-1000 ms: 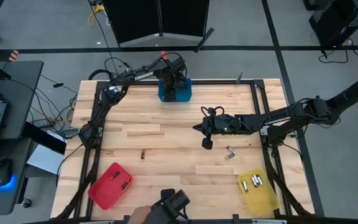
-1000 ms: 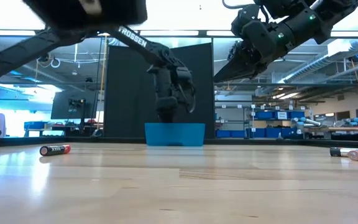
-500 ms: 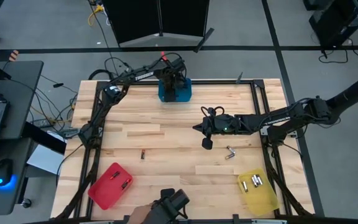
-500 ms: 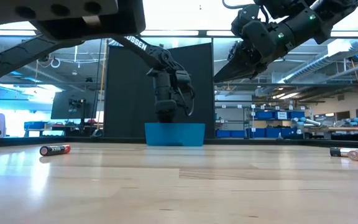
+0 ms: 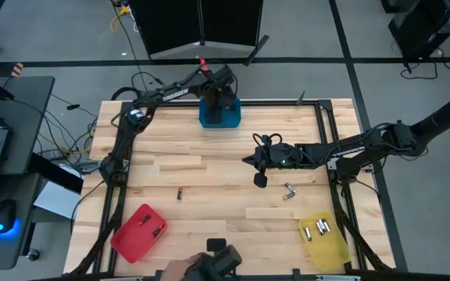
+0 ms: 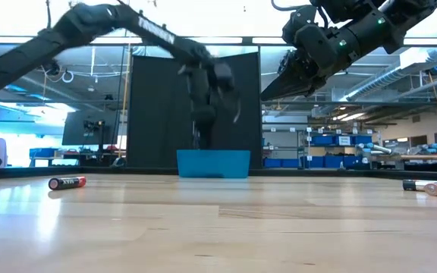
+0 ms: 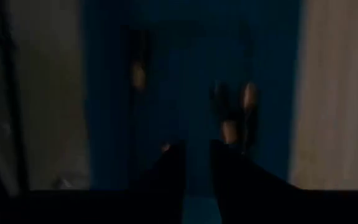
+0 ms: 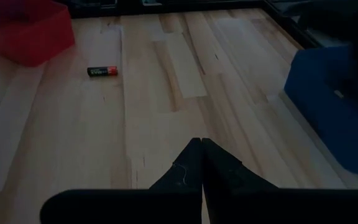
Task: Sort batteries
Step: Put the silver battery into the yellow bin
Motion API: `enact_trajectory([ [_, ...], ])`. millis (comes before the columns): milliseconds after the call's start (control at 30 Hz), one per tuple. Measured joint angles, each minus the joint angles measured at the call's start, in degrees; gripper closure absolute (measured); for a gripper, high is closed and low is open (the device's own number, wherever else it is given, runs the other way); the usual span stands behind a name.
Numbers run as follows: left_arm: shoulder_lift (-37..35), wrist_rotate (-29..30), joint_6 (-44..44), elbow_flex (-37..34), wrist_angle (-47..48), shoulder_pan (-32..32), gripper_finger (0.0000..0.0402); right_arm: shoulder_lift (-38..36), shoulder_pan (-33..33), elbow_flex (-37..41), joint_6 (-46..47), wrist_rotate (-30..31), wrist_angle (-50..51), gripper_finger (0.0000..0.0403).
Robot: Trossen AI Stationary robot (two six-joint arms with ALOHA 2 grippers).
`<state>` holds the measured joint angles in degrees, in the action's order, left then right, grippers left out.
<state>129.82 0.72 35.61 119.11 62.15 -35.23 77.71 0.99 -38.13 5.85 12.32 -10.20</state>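
Observation:
The blue bin [image 5: 219, 117] stands at the table's far edge. My left gripper [image 5: 219, 92] hovers just above it, pointing down, open and with nothing between its fingers [image 7: 196, 163]. Below it, several batteries [image 7: 229, 127] lie on the bin's floor. My right gripper [image 5: 248, 160] hangs shut over the table's middle, holding nothing [image 8: 202, 149]. A dark battery with a red end [image 5: 180, 193] lies on the wood left of centre [image 6: 67, 182] [image 8: 102, 71]. Two more batteries [image 5: 289, 190] lie right of centre [image 6: 429, 186].
A red bin [image 5: 139, 232] at the near left and a yellow bin [image 5: 323, 238] at the near right each hold batteries. A dark device and a person's hand [image 5: 209, 265] show at the near edge. Bare wood lies between the bins.
My left gripper has risen straight up out of the blue bin and now hangs above its rim. The dark shape that covered the top left of the low view is gone. My right gripper has kept still.

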Motion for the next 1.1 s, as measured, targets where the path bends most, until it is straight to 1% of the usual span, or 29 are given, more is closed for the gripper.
enact_trajectory([
  [67, -2.65, -2.52, -0.22, 0.0, -2.09, 0.47, 0.0346, 0.0, 0.0, 0.0, 0.01, 0.0, 0.02, 0.0394],
  [167, -5.89, -9.2, -2.39, -0.39, -5.22, 0.55, 0.0385, 0.0, 0.14, 0.0, 0.01, 0.0, 0.48, 0.0394],
  [233, -7.72, -14.34, -4.16, -1.86, -7.95, 0.55, 0.0395, 0.0, 0.28, 0.0, 0.0, 0.0, 0.68, 0.0394],
  [300, -10.1, -16.69, -4.42, -5.08, -11.96, 0.97, 0.0393, 0.0, 0.39, 0.0, -0.01, 0.02, 0.81, 0.0394],
  [333, -11.31, -16.82, -4.5, -7.18, -14.37, 1.58, 0.0392, 0.0, 0.39, 0.0, 0.0, 0.03, 0.81, 0.0394],
  [433, -15.82, -16.89, -5.71, -15.97, -24.35, 3.17, 0.0392, 0.0, 0.6, 0.0, -0.07, 0.07, 0.78, 0.0395],
  [567, -23.79, -16.88, -8.81, -31.82, -42.08, 5.0, 0.0392, 0.0, 1.12, 0.01, -1.34, 1.8, 0.07, 0.0395],
  [633, -28.06, -16.89, -11.31, -40.57, -52.58, 6.2, 0.0392, 0.0, 1.11, 1.01, -1.84, 3.66, -3.33, 0.0395],
  [700, -32.36, -16.95, -14.52, -49.3, -62.86, 7.74, 0.0392, 0.0, 0.46, 3.12, -2.48, 3.81, -8.09, 0.0395],
  [833, -40.35, -16.43, -21.12, -64.23, -79.99, 10.96, 0.0392, 0.0, -0.84, 7.95, -1.14, 0.82, -17.46, 0.0395],
  [900, -44.15, -14.15, -23.07, -70.15, -84.66, 12.93, 0.0392, 0.0, -1.09, 9.56, 1.61, 0.23, -18.05, 0.0395],
  [1000, -49.23, -9.9, -24.27, -77.24, -88.01, 16.24, 0.0392, 0.0, -0.91, 10.08, 5.43, 0.38, -14.96, 0.0395],
  [1100, -53.61, -6.16, -24.72, -83.16, -91.38, 19.45, 0.0392, -0.05, 0.61, 8.85, 9.75, 2.46, -6.41, 0.0391],
])
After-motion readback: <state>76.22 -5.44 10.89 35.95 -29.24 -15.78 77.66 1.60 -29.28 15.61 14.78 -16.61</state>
